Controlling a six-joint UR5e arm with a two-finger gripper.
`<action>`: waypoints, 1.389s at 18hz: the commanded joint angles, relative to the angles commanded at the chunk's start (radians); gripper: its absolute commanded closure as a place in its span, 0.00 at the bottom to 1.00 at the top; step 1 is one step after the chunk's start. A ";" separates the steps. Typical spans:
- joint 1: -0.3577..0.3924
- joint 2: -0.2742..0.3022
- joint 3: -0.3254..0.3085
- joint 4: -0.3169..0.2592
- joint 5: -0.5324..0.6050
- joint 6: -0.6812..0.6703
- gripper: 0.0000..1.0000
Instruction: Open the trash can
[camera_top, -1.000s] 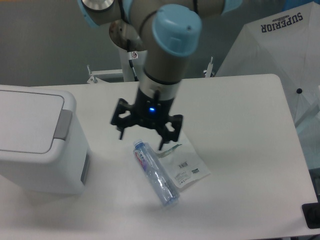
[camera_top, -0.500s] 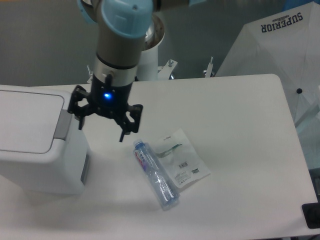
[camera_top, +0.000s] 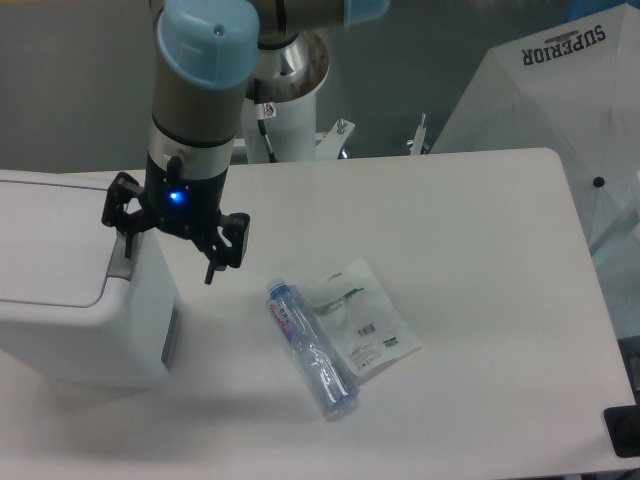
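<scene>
well, here is how it stands from where i'm watching.
gripper: the gripper (camera_top: 168, 250) hangs with its two black fingers spread wide apart, holding nothing; a blue light glows on its body.
trash can: the trash can (camera_top: 70, 290) sits to the gripper's left and below it, white and boxy, lid down flat; one finger is right over the grey latch tab (camera_top: 122, 262) at the lid's edge, though i cannot tell if it touches.
side panel: the grey side panel (camera_top: 169, 336) is below the gripper on the can's wall.
bottle: a clear plastic bottle (camera_top: 311, 347) lies on the table (camera_top: 480, 300) to the gripper's right and lower down, well apart; its label has red and blue print too small to read.
packet: a clear packet (camera_top: 362, 320) with a barcode sticker lies just beyond the bottle, touching it.
umbrella: a white umbrella (camera_top: 560, 120) far right of the gripper reads "superior".
</scene>
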 joint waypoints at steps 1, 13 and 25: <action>0.000 -0.002 -0.002 0.002 0.000 0.000 0.00; 0.000 -0.008 -0.011 0.005 0.002 0.002 0.00; 0.129 -0.006 0.009 0.238 0.003 0.017 0.00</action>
